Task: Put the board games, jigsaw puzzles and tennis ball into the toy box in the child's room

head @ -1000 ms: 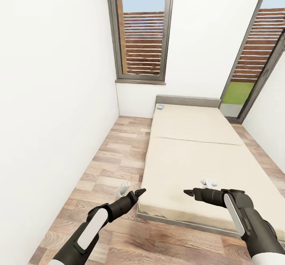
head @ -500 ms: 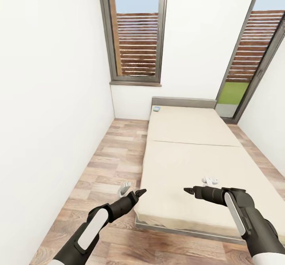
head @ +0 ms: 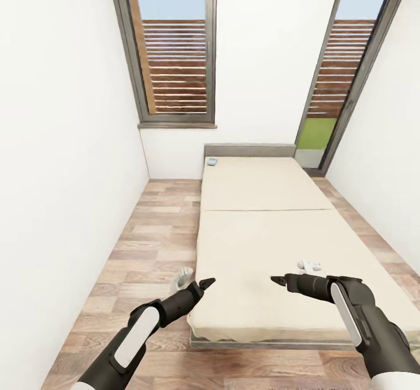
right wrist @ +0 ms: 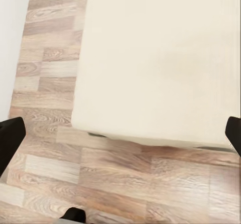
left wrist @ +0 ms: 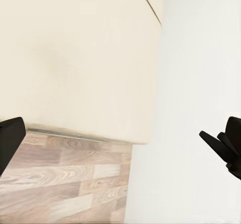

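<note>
My view: beige bed point(head: 274, 227) on plank floor point(head: 146, 232), white walls, two tall windows point(head: 175, 58). Small blue board game point(head: 212, 161) by headboard point(head: 249, 150); print unreadable. Left claw point(head: 205, 284) & right claw point(head: 277, 281): can't tell if open.

Home bedroom: low bed point(head: 274, 227), wood-plank floor point(head: 151, 227), tall windows point(head: 175, 46).

Bed point(head: 274, 227) ahead, headboard end against far wall; floor point(head: 146, 232) strip at left

White walls point(head: 64, 145), wood-plank floor point(head: 157, 227), two tall dark-framed windows point(head: 175, 52).
</note>
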Motion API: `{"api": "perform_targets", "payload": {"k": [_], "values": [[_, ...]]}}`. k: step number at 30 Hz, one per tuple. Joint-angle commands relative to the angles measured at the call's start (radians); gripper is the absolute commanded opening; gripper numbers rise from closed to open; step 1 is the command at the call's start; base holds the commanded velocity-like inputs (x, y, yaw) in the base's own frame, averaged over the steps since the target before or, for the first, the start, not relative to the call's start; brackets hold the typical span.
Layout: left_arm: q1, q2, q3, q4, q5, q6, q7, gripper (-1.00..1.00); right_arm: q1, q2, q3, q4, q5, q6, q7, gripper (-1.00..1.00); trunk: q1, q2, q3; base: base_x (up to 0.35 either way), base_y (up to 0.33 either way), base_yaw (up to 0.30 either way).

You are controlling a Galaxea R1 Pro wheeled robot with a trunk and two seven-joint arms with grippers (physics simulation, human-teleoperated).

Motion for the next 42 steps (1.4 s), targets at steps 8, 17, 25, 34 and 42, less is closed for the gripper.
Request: {"api": "perform_targets", "payload": {"k": [8, 17, 25, 34, 42], "values": [[-0.001, 0.0, 0.0, 0.0, 0.004, 0.004, -0.001, 1.0, 0.0, 0.0, -0.001, -0.001, -0.005, 0.005, 0.001, 1.0, 0.001, -0.002, -0.001, 0.013, 0.009, -0.139], [-0.001, 0.0, 0.0, 0.0, 0.003, 0.004, -0.002, 1.0, 0.0, 0.0, 0.0, -0.002, -0.005, 0.005, 0.001, 1.0, 0.001, -0.002, 0.0, 0.163, 0.114, -0.026], [-0.001, 0.001, 0.0, 0.0, 0.003, 0.004, -0.002, 1.0, 0.001, 0.0, 0.0, -0.002, -0.006, 0.006, 0.001, 1.0, 0.001, -0.002, 0.0, 0.235, 0.175, -0.007], [-0.001, 0.001, 0.0, 0.0, 0.003, 0.004, -0.002, 1.0, 0.002, 0.0, 0.0, -0.002, -0.006, 0.006, 0.001, 1.0, 0.001, -0.002, 0.0, 0.255, 0.212, -0.002], [-0.001, 0.001, 0.0, 0.0, 0.004, 0.004, -0.001, 1.0, 0.002, 0.0, 0.0, -0.003, -0.007, 0.006, 0.002, 1.0, 0.001, -0.002, 0.0, 0.208, 0.187, 0.0]]}}
